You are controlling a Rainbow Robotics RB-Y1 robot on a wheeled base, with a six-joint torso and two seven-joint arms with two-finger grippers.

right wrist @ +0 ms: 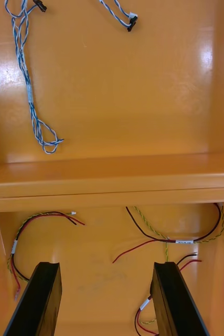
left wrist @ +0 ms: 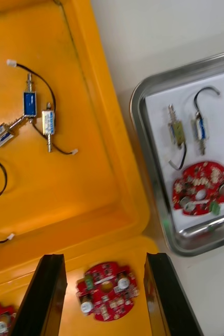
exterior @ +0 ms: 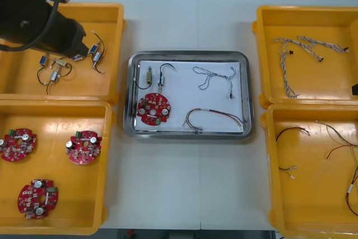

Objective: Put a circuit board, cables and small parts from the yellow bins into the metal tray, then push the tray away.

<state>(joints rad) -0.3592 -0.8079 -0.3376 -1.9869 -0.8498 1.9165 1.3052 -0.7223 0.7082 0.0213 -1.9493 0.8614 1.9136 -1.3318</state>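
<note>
The metal tray [exterior: 246, 94], white inside, holds a red circuit board [exterior: 154, 109], two small metal parts [exterior: 149, 75], a blue and white cable [exterior: 215, 76] and a red and yellow cable [exterior: 215, 117]. My left arm [exterior: 39, 15] hangs over the far left yellow bin [exterior: 114, 12]. In the left wrist view my left gripper [left wrist: 104, 260] is open and holds nothing, above the far left bin, with small metal parts below it. My right gripper [right wrist: 106, 268] is open above the near right bin's cables [right wrist: 169, 239], holding nothing.
The far left bin holds several small metal parts [exterior: 56, 71]. Three boards [exterior: 84, 147] lie in the near left bin. Blue and white cables [exterior: 296, 48] lie in the far right bin, thin dark and red cables [exterior: 335, 144] in the near right one.
</note>
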